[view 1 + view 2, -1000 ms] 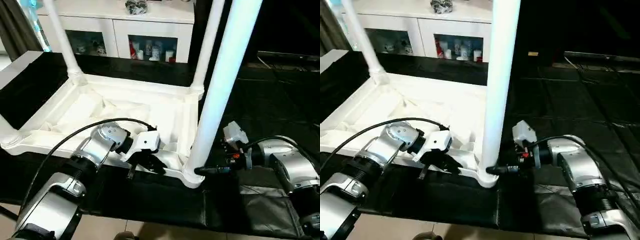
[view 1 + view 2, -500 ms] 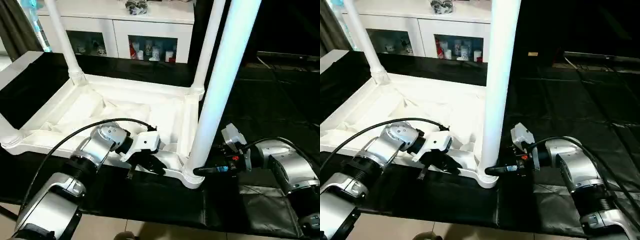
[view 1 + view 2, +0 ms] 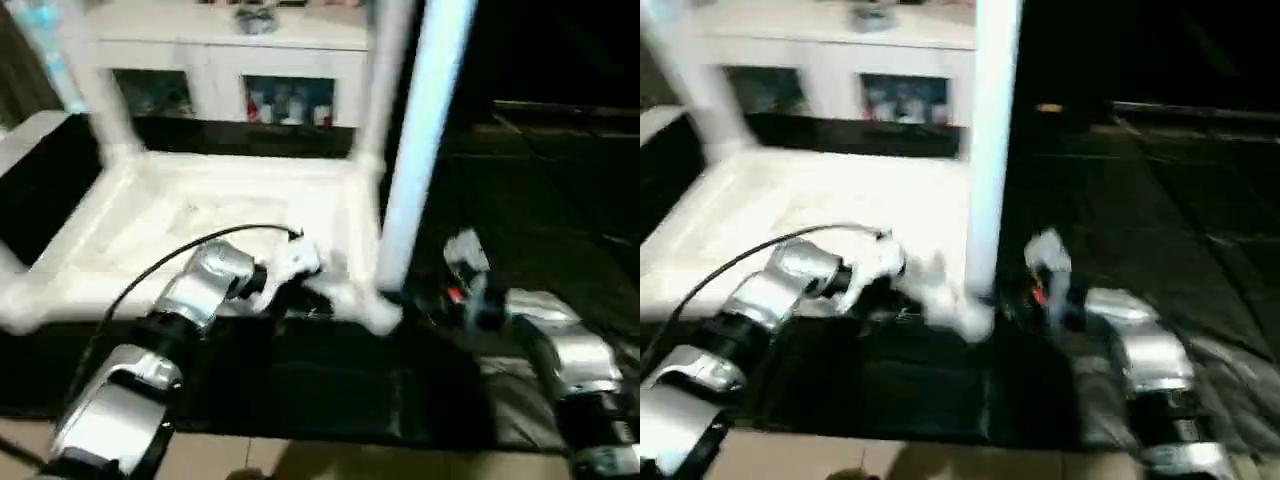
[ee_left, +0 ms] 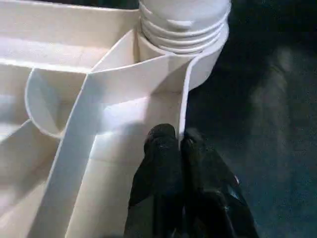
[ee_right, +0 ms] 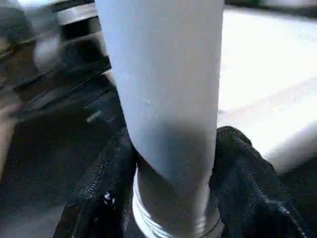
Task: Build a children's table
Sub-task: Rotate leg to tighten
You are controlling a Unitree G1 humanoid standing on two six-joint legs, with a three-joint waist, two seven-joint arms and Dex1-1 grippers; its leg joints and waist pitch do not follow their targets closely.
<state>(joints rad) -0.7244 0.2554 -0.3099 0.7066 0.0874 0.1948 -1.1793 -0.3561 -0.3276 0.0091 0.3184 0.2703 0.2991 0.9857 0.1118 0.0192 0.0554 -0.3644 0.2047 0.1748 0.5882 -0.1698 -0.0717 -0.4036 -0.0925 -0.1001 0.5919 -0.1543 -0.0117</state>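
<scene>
You see the white plastic tabletop (image 3: pixel 200 215) lying upside down on the dark surface, ribbed underside up. White tapered legs stand upright in its corner sockets: the near right leg (image 3: pixel 420 140) rises from a threaded collar in the near right socket (image 4: pixel 185 37), another leg (image 3: pixel 385 60) stands at the far right, and one (image 3: pixel 85 85) stands at the far left.

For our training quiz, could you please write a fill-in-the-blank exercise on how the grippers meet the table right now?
1. The left gripper is pinched on the tabletop's thin ____.
2. The right gripper has one finger on each side of the near ____.
3. That leg stands in a round corner ____.
4. The tabletop lies with its ribbed underside facing ____.

Missing words: rim; leg; socket; up
</scene>
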